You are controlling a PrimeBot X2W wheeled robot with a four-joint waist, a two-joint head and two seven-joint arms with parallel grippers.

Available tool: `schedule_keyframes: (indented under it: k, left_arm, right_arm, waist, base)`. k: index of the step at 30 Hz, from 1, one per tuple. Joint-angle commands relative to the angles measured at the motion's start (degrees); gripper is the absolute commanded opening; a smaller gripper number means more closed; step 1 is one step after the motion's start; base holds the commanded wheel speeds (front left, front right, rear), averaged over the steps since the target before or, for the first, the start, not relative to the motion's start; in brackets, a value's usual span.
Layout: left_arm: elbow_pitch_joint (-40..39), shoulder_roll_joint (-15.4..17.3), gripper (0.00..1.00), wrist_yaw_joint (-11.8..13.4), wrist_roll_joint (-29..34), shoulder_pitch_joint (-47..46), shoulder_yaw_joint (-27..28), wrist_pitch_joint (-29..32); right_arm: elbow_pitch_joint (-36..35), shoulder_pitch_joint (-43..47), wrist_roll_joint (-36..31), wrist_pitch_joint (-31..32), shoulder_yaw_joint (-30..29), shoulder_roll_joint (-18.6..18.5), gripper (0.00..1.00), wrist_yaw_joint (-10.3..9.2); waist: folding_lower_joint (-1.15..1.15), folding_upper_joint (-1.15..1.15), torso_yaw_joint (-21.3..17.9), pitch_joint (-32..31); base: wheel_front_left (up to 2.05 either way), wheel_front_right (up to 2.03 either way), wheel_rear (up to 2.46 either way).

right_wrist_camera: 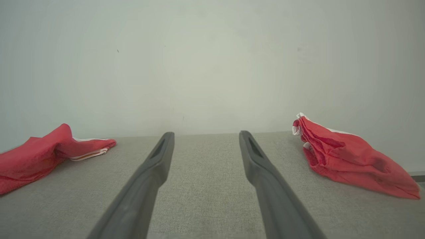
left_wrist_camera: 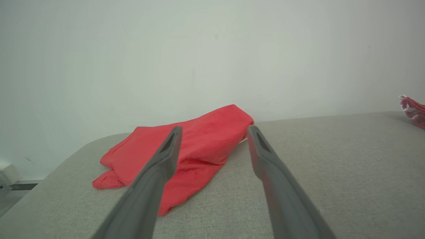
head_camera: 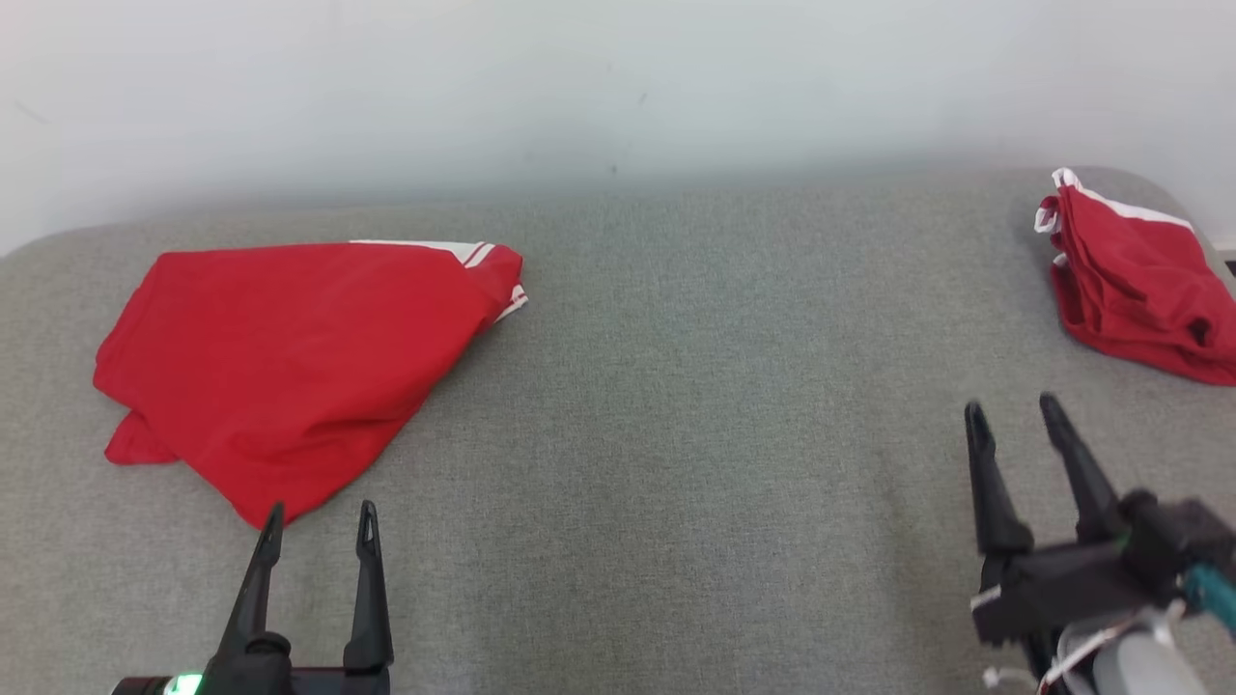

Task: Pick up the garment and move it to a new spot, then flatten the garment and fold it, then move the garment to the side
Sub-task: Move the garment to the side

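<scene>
Bunched garment [head_camera: 1135, 280]: red with white trim, heaped in a loose mound ahead of the right claw [head_camera: 1013, 407] and to its outer side. It is apart from the fingertips and close to the far right corner.
Right claw: spread wide with nothing between its fingers, above bare grey.
Step in hand: judged to be the right claw's empty draw back, since this heap looks like the piece already worked and set aside.
Doing it well: steer forward and outward to the mound's ridge and lower one finger on each side of a thick fold. Pinch several layers, not the white hem alone, or the cloth may slip free.
Flatter garment [head_camera: 290, 357]: red, lying just ahead of the left claw [head_camera: 321, 512], its near corner almost at the left fingertip.
Left claw: also wide open and empty.
Grey padded surface [head_camera: 676, 386]: the bare stretch between both claws looks a suitable place for spreading.
</scene>
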Motion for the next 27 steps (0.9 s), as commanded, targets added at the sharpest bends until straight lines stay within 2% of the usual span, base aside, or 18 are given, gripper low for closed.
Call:
schedule_keyframes:
  k: [1, 10, 27]
  left_arm:
    - [0.4, -0.2, 1.0, -0.3, -0.5, 0.7, 0.3, -0.2]
    - [3.0, -0.3, 1.0, -0.3, -0.3, 1.9, 2.3, -0.2]
    - [7.3, -0.5, 1.0, -0.5, -0.3, 3.9, 4.5, -0.2]
  right_arm:
    - [-1.2, 2.0, -0.5, -0.2, -0.6, 1.3, 1.0, -0.16]
    - [-5.5, 10.5, -2.4, -0.2, -3.4, 6.4, 1.0, -0.16]
    - [-5.6, 15.8, -5.7, -0.2, -5.8, 10.5, 1.0, -0.16]
  waist:
    - [0.01, 0.01, 0.2, -0.7]
    - [0.01, 0.01, 0.2, -1.9]
    - [0.01, 0.01, 0.3, -5.0]
  base:
    - [0.0, 0.0, 0.0]
    - [0.0, 0.0, 0.0]
    - [0.0, 0.0, 0.0]
